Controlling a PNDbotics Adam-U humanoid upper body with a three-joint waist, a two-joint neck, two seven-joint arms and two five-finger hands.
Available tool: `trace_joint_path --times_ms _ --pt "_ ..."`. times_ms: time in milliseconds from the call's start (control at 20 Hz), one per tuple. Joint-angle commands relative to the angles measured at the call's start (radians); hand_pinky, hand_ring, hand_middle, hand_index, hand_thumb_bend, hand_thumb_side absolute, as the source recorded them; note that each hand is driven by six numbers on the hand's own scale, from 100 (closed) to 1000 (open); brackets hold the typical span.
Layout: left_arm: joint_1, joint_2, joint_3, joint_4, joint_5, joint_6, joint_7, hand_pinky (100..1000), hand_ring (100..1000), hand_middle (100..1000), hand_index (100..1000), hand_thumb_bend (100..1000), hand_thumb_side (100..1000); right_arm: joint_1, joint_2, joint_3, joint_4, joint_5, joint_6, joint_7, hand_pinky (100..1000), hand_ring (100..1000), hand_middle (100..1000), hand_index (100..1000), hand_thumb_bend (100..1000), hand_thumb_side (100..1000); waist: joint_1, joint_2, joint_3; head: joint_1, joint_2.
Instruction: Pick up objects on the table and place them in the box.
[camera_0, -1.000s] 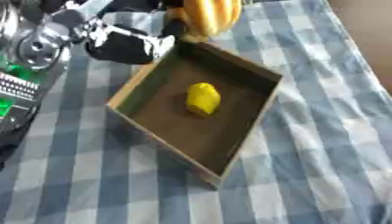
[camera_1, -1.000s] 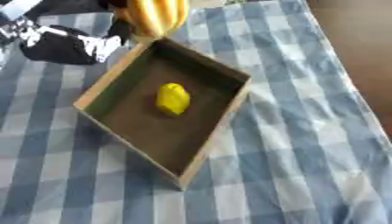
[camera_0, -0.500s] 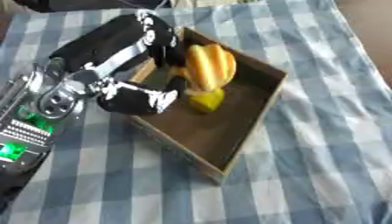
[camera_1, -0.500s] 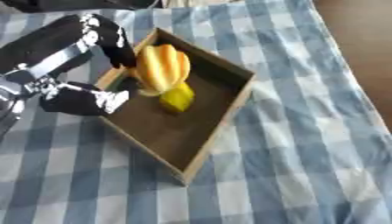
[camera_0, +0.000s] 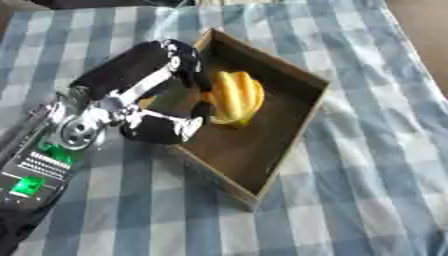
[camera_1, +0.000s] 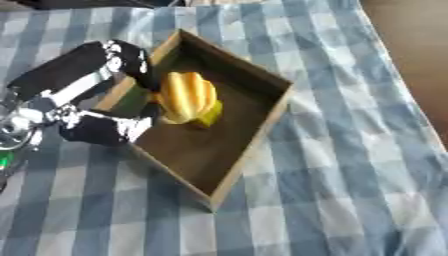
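The left hand (camera_0: 171, 125) is now reaching over the near-left wall of the box (camera_0: 293, 132); a second ago it was at the far corner, outside. The yellow ribbed fruit (camera_0: 234, 97) is carried with it, held in curled fingers, and is now seen low inside the box, against a smaller yellow thing (camera_1: 208, 116) already lying there. Release is judged to be the next step. The checked cloth (camera_0: 376, 165) covers the worktop. The right hand is not seen.

Blue-white checked tablecloth (camera_0: 367, 165) covers table; brown floor (camera_1: 411, 45) at upper right
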Motion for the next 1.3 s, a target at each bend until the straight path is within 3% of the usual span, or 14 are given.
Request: trace_joint_path --times_ms 50,300,500,550,600,700,850,1000,1100,1150,1200,1300 --pt "-0.004 0.014 0.025 -0.017 -0.064 -0.026 0.002 923 855 828 932 455 390 -0.008 -0.020 -0.013 -0.016 0.007 0.000 -0.006 802 855 640 806 246 432 -0.004 -0.017 0.002 0.001 -0.005" --pt "0.010 0.007 0.086 -0.050 -0.127 -0.027 0.077 904 846 811 917 463 428 -0.008 -0.022 -0.014 -0.016 0.009 0.000 -0.008 802 855 640 806 247 432 -0.005 -0.017 0.009 -0.004 -0.009" --pt "0.022 -0.005 0.144 -0.051 -0.095 -0.028 0.162 873 820 784 885 338 365 -0.008 -0.023 -0.015 -0.016 0.010 -0.001 -0.012 802 854 641 806 249 430 -0.006 -0.020 0.015 -0.008 -0.009" --pt "0.024 -0.010 0.167 -0.052 -0.071 -0.033 0.201 858 804 772 870 254 299 -0.009 -0.023 -0.015 -0.016 0.010 -0.002 -0.012 802 854 641 806 250 429 -0.006 -0.022 0.017 -0.011 -0.010" --pt "0.026 -0.015 0.195 -0.052 -0.038 -0.043 0.254 844 788 763 859 180 247 -0.009 -0.024 -0.016 -0.016 0.010 -0.003 -0.013 802 854 641 806 251 427 -0.006 -0.023 0.018 -0.013 -0.010" --pt "0.034 -0.020 0.274 -0.052 0.049 -0.067 0.407 825 770 749 832 104 225 -0.010 -0.030 -0.018 -0.016 0.013 -0.007 -0.016 801 853 642 807 251 426 -0.006 -0.026 0.022 -0.019 -0.010" --pt "0.077 0.002 0.392 -0.052 0.201 -0.123 0.705 805 753 732 796 100 328 -0.013 -0.052 -0.022 -0.016 0.026 -0.021 -0.023 802 852 645 808 252 421 -0.005 -0.027 0.032 -0.023 -0.011" --pt "0.146 0.017 0.471 -0.052 0.325 -0.211 0.930 798 749 726 787 100 364 -0.016 -0.076 -0.026 -0.016 0.047 -0.038 -0.033 803 851 647 809 255 417 -0.005 -0.025 0.044 -0.024 -0.013" --pt "0.191 0.009 0.521 -0.052 0.370 -0.278 1.038 791 742 715 776 100 374 -0.020 -0.088 -0.028 -0.016 0.062 -0.046 -0.042 803 850 649 809 256 415 -0.009 -0.023 0.053 -0.026 -0.013" --pt "0.210 0.002 0.542 -0.052 0.384 -0.305 1.078 786 737 710 778 100 485 -0.022 -0.092 -0.029 -0.016 0.068 -0.050 -0.045 804 849 650 809 257 412 -0.010 -0.023 0.057 -0.026 -0.013" --pt "0.229 -0.008 0.564 -0.052 0.392 -0.331 1.117 784 736 709 779 125 370 -0.025 -0.095 -0.029 -0.016 0.075 -0.055 -0.049 804 849 650 809 257 411 -0.012 -0.022 0.060 -0.026 -0.012" --pt "0.263 -0.026 0.596 -0.052 0.395 -0.373 1.177 781 734 706 780 136 362 -0.028 -0.100 -0.030 -0.016 0.086 -0.063 -0.056 805 848 652 810 257 409 -0.014 -0.023 0.066 -0.025 -0.011"
